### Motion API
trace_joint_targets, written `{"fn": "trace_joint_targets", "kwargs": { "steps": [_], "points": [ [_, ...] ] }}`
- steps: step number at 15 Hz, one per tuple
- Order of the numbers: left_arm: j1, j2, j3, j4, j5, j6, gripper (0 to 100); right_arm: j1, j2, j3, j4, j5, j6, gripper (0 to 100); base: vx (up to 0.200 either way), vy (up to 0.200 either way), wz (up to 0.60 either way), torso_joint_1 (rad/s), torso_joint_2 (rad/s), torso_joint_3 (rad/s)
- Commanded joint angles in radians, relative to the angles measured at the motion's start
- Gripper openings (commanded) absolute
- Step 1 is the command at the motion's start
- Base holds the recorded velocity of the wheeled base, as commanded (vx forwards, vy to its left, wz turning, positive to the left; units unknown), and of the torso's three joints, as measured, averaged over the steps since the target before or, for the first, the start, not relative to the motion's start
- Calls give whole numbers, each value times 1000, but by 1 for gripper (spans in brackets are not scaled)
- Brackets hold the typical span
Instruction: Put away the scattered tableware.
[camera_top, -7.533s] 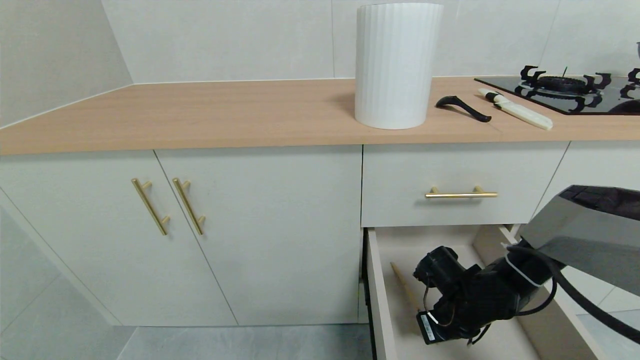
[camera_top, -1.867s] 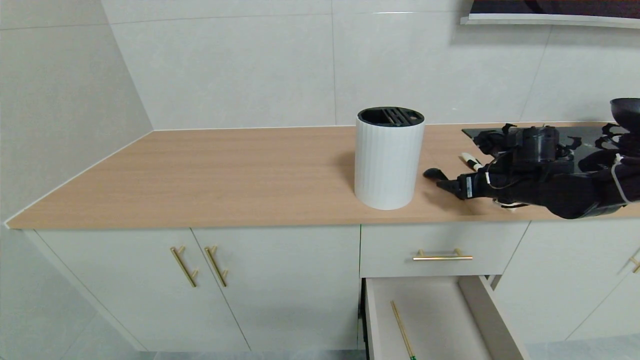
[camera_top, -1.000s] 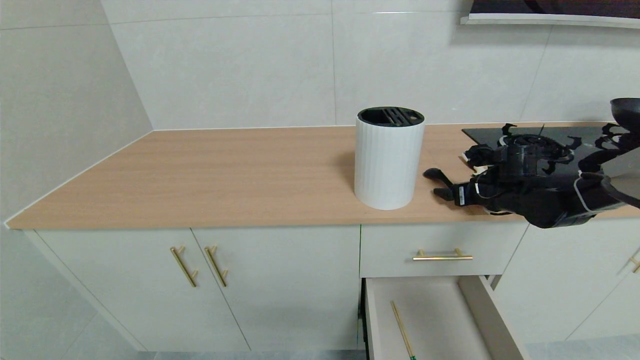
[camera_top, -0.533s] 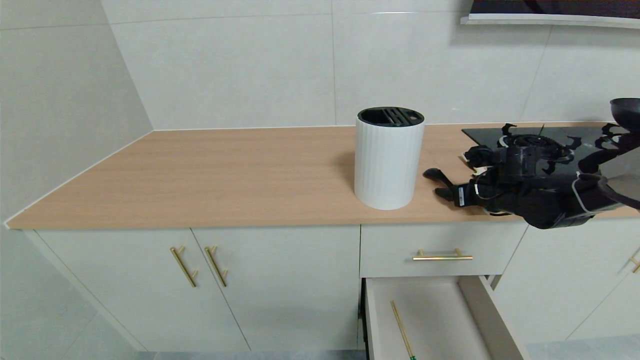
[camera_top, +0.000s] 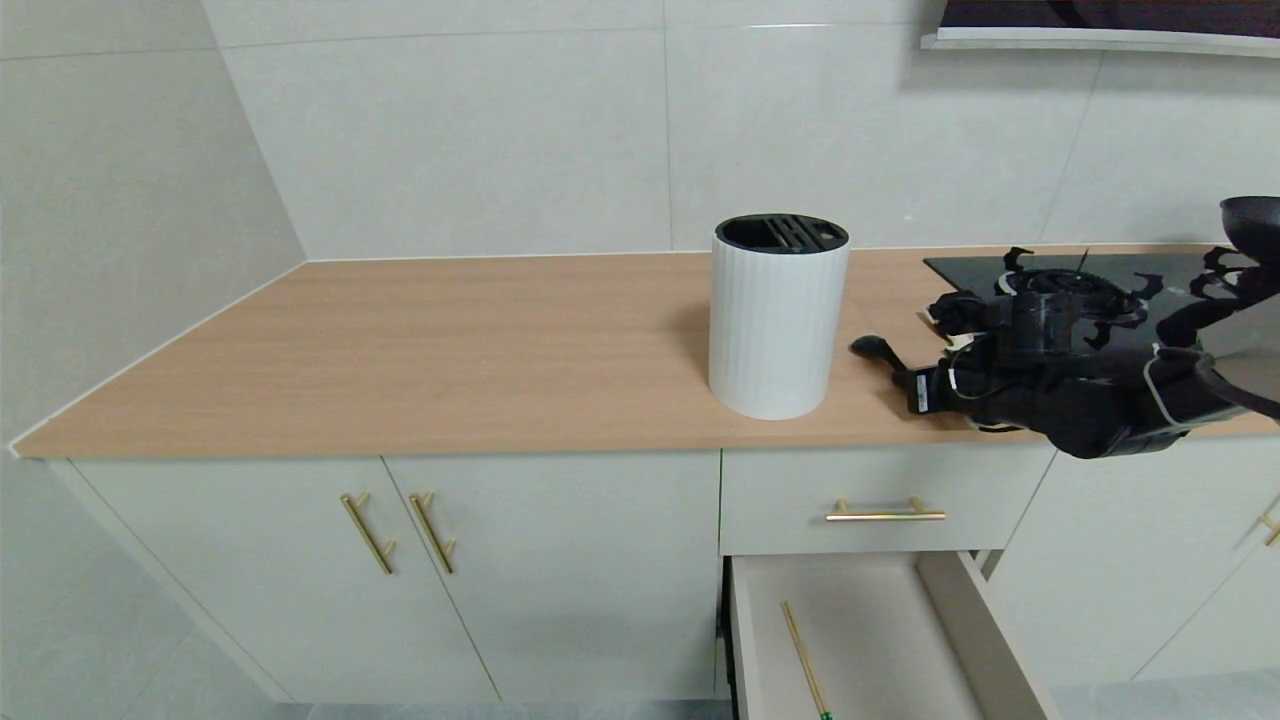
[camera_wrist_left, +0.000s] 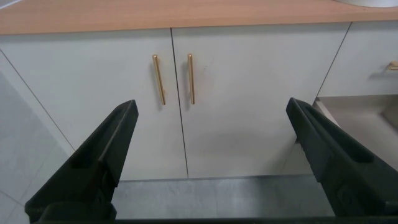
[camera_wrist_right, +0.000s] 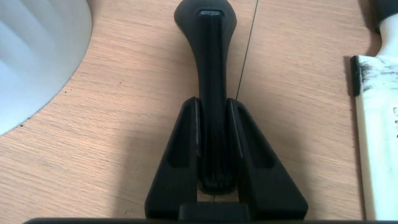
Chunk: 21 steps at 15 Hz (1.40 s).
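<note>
A black utensil (camera_top: 870, 347) with a curved handle lies on the wooden counter (camera_top: 450, 350), just right of the white ribbed holder (camera_top: 778, 320). My right gripper (camera_top: 905, 378) is low over the counter and shut on its handle. In the right wrist view both fingers (camera_wrist_right: 186, 143) press against the sides of the black utensil (camera_wrist_right: 208, 37). A white knife (camera_wrist_right: 373, 124) lies beside it. My left gripper (camera_wrist_left: 211, 112) hangs open and holds nothing, in front of the cabinet doors (camera_wrist_left: 174, 93).
The drawer (camera_top: 950, 620) below the counter stands open with a chopstick (camera_top: 803, 660) inside. A black gas hob (camera_top: 1080, 275) sits at the counter's right end. The counter left of the holder is bare.
My right arm rose from the drawer to the counter and the head camera moved up. In the last half second the right fingers closed on the black utensil's handle.
</note>
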Motion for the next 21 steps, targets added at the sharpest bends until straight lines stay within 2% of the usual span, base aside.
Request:
{"fn": "trace_joint_targets", "kwargs": {
  "steps": [1,3,5,7,9,10,11,13,14,17,21],
  "points": [
    [0,1,0,0,1,0,100,2,-1,0,1,0,-1,0,0,0,0,0,0,0],
    [0,1,0,0,-1,0,100,9,-12,-4,9,-15,2,0,0,0,0,0,0,0],
    [0,1,0,0,1,0,100,29,-49,-1,18,-75,12,0,0,0,0,0,0,0],
    [0,1,0,0,-1,0,100,100,-205,33,161,-155,124,0,0,0,0,0,0,0],
    [0,1,0,0,1,0,100,152,-394,86,343,-166,243,0,0,0,0,0,0,0],
    [0,1,0,0,-1,0,100,157,-440,99,391,-167,263,0,0,0,0,0,0,0],
    [0,1,0,0,-1,0,100,169,-567,146,497,-167,298,0,0,0,0,0,0,0],
    [0,1,0,0,-1,0,100,169,-696,210,573,-167,315,0,0,0,0,0,0,0],
    [0,1,0,0,1,0,100,169,-713,218,586,-167,318,0,0,0,0,0,0,0],
    [0,1,0,0,-1,0,100,169,-784,238,754,-173,368,0,0,0,0,0,0,0],
    [0,1,0,0,1,0,100,172,-747,312,739,-160,352,0,0,0,0,0,0,0]
  ]
}}
